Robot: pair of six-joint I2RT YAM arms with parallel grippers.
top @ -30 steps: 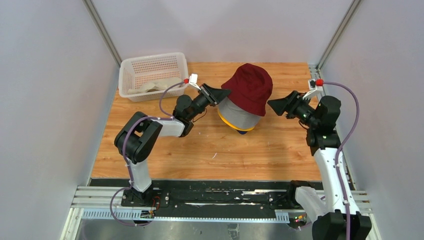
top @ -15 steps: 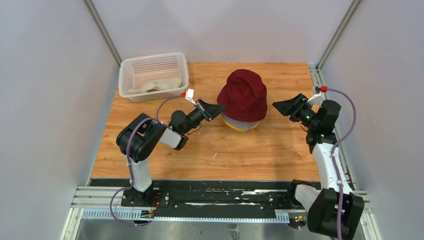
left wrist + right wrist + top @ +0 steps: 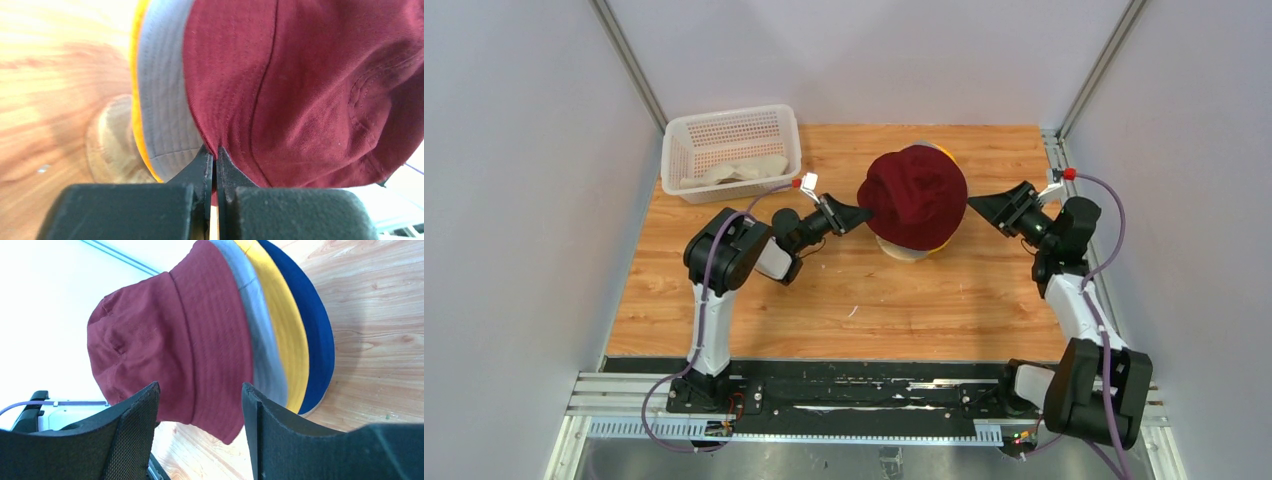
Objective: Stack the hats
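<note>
Hats [image 3: 916,200], soft fabric bucket type: five counted.
- Four nested as one stack on a wooden stand [image 3: 107,145], at the middle of the tabletop [image 3: 824,300] towards its far edge. The stack leans.
- Order from outside in: dark red hat [image 3: 165,335], one; grey hat [image 3: 262,357], one; yellow hat [image 3: 282,335], one; navy hat [image 3: 315,340], one. Only the brims of the three lower hats show.
- Beige hat [image 3: 736,170], one, lying crumpled in the white perforated basket [image 3: 724,122] at the far left corner.

Claws: two.
- Left claw [image 3: 861,212]: jaws pressed together, pinching the brim edge of the dark red hat on the stack's left side. The grey and yellow brims sit just beside the fingertips [image 3: 202,165].
- Right claw [image 3: 977,205]: jaws standing well apart and holding nothing, at the stack's right side. In its wrist view the dark red brim shows between the two fingers; whether either one touches it cannot be told.

Basket: one. Stand: one.
</note>
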